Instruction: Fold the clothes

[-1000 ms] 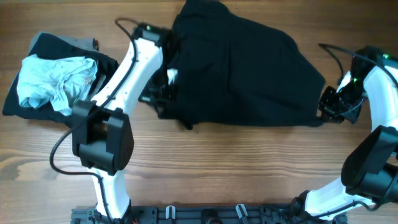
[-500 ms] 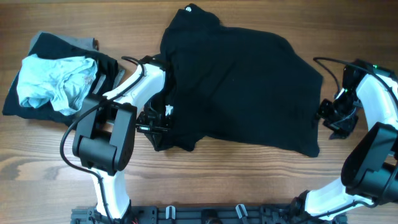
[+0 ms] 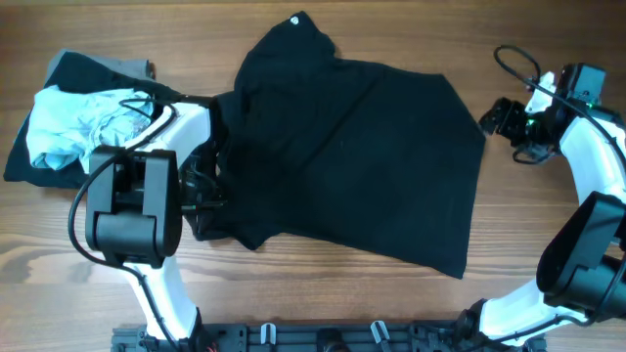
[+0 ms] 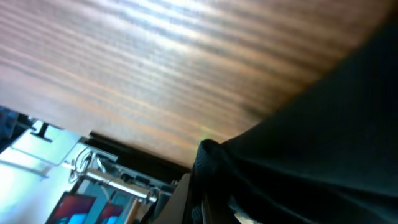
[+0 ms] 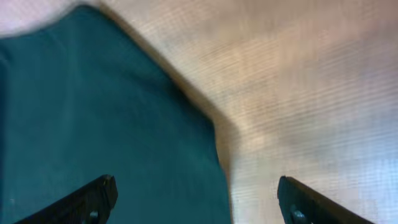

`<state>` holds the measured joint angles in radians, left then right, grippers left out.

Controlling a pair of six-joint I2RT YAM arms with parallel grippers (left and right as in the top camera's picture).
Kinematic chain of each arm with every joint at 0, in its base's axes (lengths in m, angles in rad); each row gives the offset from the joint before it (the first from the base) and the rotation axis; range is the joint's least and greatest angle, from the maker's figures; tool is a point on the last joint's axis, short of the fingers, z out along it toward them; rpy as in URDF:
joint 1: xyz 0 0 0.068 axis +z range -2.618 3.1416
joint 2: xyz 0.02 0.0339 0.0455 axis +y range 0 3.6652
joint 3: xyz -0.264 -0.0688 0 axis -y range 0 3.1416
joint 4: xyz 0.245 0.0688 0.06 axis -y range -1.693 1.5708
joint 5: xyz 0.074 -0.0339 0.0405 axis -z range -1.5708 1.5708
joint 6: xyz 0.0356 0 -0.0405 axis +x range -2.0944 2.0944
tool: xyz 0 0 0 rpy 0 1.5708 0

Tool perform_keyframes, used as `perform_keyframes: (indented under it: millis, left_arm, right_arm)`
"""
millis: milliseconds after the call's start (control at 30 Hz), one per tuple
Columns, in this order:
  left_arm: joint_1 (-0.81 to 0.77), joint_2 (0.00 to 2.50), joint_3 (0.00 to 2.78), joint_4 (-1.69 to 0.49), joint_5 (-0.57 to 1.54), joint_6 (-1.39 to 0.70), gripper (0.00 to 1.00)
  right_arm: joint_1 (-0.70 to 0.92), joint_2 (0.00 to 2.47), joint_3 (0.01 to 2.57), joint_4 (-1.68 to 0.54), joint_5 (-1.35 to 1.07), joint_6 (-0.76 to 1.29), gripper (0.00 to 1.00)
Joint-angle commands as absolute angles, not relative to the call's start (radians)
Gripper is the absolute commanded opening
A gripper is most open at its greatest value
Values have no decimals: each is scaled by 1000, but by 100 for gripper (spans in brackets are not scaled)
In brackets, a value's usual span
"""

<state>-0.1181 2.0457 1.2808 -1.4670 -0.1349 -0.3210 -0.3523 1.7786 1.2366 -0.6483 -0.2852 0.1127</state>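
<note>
A black cloth garment (image 3: pixel 352 147) lies spread nearly flat across the middle of a wood-grain table (image 3: pixel 323 293), one narrow end reaching toward the far edge and its lower right corner pointing at the robot's base. The left gripper (image 3: pixel 207 191) sits at the garment's left edge, low against the table. In the left wrist view, dark fabric rises in a bunched peak directly in front of the camera and covers the fingers, which are clamped on the cloth. The right gripper (image 3: pixel 499 117) hangs just off the garment's upper right side. Its two dark fingers (image 5: pixel 93 199) are spread wide with nothing between them, and the garment's edge and bare wood lie below. At the table's left end, right next to the spread garment, a crumpled light-blue cloth (image 3: pixel 73 132) rests on top of another dark garment (image 3: pixel 29 161).
</note>
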Motion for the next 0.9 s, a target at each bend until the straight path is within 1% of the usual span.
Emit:
perform_keyframes:
  millis: [0,33,100,200,233,300,367,433,467,500,600,633,667,700,733,867]
  left_arm:
    - [-119,2019,1275,-1443,-140,-342,6]
    - [-119,2019,1275,-1447,-141,-314,6]
    - [-113,2019,1275,-1467,-148,-313,4]
    - [-84,2019,1275,-1492,-201,-373,4]
    - [-70,2019,1275,-1493,-203,-375,4]
    - [-35,2019,1275,-1488,-197,-375,4]
    - [-14,2019,1275,-1480,-191,-375,4]
    - [-8,2019,1275,-1478,-191,-375,4]
    - [-9,2019,1275,-1473,-191,-375,4]
    - [-9,2019,1275,-1473,-191,-375,4]
    - [-9,2019,1275,-1472,-192,-375,4]
    - [-9,2019,1275,-1472,-192,-375,4]
    - [-9,2019,1275,-1470,-191,-375,4]
    - [-9,2019,1275,-1469,-191,-375,4]
    - [-9,2019,1275,-1469,-191,-375,4]
    - [-9,2019,1275,-1465,-184,-371,4]
  right_arm:
    - [-355,1819,1235,-585,-323,91,88]
    - [-353,1851,1235,-571,-323,111,88]
    - [-350,1915,1235,-561,-323,115,85]
    - [-350,2020,1235,-558,-344,131,80]
    - [-350,2041,1235,-556,-368,129,77]
    - [-350,2090,1235,-549,-505,54,65]
    - [-348,2106,1235,-535,-591,22,59]
    - [-341,2107,1235,-504,-618,25,53]
    - [-338,2107,1235,-491,-631,27,51]
    - [-334,2107,1235,-490,-630,30,47]
    - [-324,2107,1235,-488,-630,28,29]
    - [-324,2107,1235,-488,-636,27,17]
    - [-324,2107,1235,-486,-654,25,14]
    - [-324,2107,1237,-479,-673,27,6]
    - [-325,2107,1240,-474,-670,28,4]
    - [-350,2065,1331,-468,-567,81,4]
